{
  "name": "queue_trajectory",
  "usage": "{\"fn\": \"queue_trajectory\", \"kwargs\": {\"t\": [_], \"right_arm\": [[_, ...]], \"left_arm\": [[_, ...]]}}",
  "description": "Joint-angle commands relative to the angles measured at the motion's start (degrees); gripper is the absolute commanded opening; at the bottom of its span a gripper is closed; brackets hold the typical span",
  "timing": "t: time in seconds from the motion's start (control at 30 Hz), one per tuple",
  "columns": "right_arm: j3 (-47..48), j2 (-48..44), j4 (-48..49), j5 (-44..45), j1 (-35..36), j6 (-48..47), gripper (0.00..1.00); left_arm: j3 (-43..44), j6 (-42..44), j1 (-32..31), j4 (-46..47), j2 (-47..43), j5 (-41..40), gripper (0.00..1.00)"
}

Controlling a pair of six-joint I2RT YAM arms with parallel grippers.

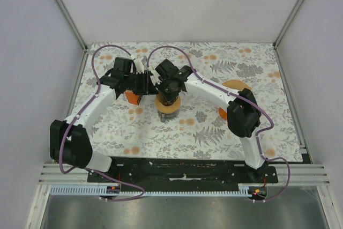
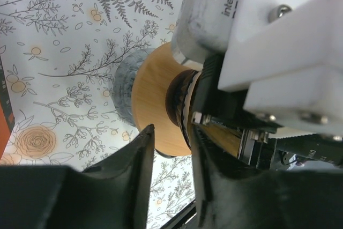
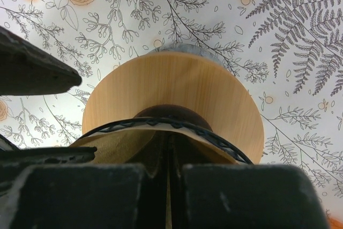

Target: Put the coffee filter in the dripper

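- Pinching shut, the right gripper [image 3: 169, 172] appears to reach down inside the filter [image 3: 120, 148], below its upper edge.
- The brown paper already lies inside the dripper [image 3: 171, 89], just under its dark rim.
- The dripper stands upright on a glass vessel, near the table's middle.
- The left gripper [image 2: 171, 130] has its jaws a little apart, astride the rim and not visibly clamped.
- Best to steady the rim first, then push the paper straight down and centred.
- Let go only once the paper is seated, or it may spring up.
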Motion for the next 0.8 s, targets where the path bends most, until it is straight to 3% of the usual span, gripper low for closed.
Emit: {"fn": "queue_trajectory", "kwargs": {"t": [0.0,0.1,0.27,0.77], "right_arm": [[2.54,0.60,-0.61,-1.79,1.01,-0.83,0.00],[4.12,-1.15,-0.61,-1.97,0.92,-1.27,0.00],[6.41,-5.28,-0.61,-1.53,0.04,-1.62,0.00],[4.75,-16.36,-1.75,-3.29,-4.35,-4.78,0.00]], "left_arm": [[-0.96,-0.67,-0.71,4.43,-0.83,4.18,0.33],[-1.22,-0.14,-0.71,4.25,-1.09,3.74,0.22],[-1.58,0.21,-0.63,4.16,-1.27,3.04,0.13],[0.44,2.05,-0.63,2.32,-1.27,1.28,0.13]]}}
